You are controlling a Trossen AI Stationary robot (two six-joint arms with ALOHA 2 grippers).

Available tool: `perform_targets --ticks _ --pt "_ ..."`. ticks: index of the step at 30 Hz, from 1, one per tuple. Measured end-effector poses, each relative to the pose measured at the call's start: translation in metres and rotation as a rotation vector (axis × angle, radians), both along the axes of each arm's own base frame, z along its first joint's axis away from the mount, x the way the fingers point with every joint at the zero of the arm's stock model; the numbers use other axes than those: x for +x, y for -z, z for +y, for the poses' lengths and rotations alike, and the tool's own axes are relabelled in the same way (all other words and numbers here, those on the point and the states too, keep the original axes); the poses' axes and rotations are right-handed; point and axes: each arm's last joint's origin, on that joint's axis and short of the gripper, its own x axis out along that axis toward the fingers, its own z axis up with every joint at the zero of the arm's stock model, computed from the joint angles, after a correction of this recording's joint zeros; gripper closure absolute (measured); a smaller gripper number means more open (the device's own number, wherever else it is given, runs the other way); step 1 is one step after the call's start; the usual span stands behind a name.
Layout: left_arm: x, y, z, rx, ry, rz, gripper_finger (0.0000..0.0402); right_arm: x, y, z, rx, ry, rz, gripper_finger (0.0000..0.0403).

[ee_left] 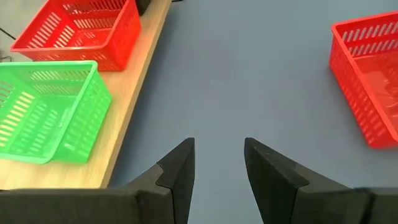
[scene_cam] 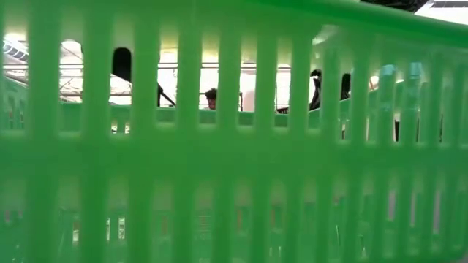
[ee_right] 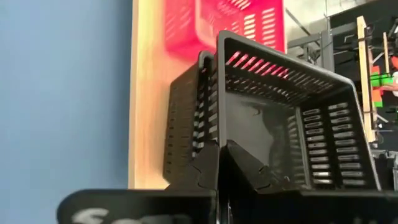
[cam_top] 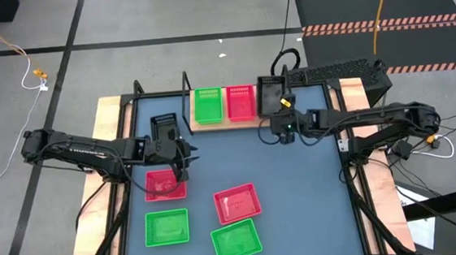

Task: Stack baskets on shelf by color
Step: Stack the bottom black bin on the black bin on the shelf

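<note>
The tan shelf [cam_top: 226, 124] stands at the table's far middle. It bears a green basket [cam_top: 207, 105], a red basket [cam_top: 241, 102] and black baskets [cam_top: 270, 96] at its right end. My right gripper [ee_right: 221, 152] is at the near edge of the black ones, shut on the upper black basket [ee_right: 292, 118]. That basket sits tilted against another black basket [ee_right: 180, 124] on the shelf. My left gripper [ee_left: 217, 168] hovers open over bare table near a red basket [cam_top: 165, 184], with nothing between its fingers. My right gripper pinches a side wall [ee_right: 218, 118] of the upper black basket between its two fingers, at the wall's near end. The fingers slant down from the table's near right. The basket is tilted over the shelf's right end, beside the other black basket; I cannot tell whether they touch.
On the table lie a second red basket [cam_top: 236, 202] and two green baskets [cam_top: 166, 227] [cam_top: 237, 241] toward the near edge. A black basket [cam_top: 164, 126] lies beside the shelf's left end. One green basket's mesh wall [scene_cam: 234, 146] fills the low view.
</note>
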Motion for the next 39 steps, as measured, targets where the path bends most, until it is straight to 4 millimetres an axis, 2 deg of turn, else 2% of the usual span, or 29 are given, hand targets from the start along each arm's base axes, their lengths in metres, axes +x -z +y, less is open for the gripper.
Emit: perform_targets --ticks 4,8,23,30,33,35,39 --pt "0.000 0.000 0.000 0.002 -0.007 -0.001 0.0259 -0.002 0.006 0.000 -0.002 0.001 -0.003 0.0395" --pt "0.000 0.000 0.000 -0.001 -0.009 -0.002 0.0259 -0.001 0.005 0.000 -0.003 0.003 -0.011 0.0374" --pt "0.000 0.000 0.000 -0.004 -0.013 -0.002 0.0259 -0.003 -0.011 0.001 -0.027 0.016 -0.142 0.0296" --pt "0.000 0.000 0.000 -0.006 -0.019 -0.002 0.0259 0.001 -0.044 0.016 0.060 0.027 -0.555 0.0286" --pt "0.000 0.000 0.001 0.004 -0.032 -0.005 0.0259 -0.001 -0.052 0.020 0.126 -0.009 -0.632 0.0289" --pt "0.000 0.000 0.001 0.005 -0.034 -0.005 0.0259 -0.003 -0.049 0.020 0.168 0.001 -0.619 0.0292" --pt "0.000 0.000 0.001 0.005 -0.036 -0.007 0.0259 -0.004 -0.029 0.016 0.208 0.068 -0.472 0.0302"
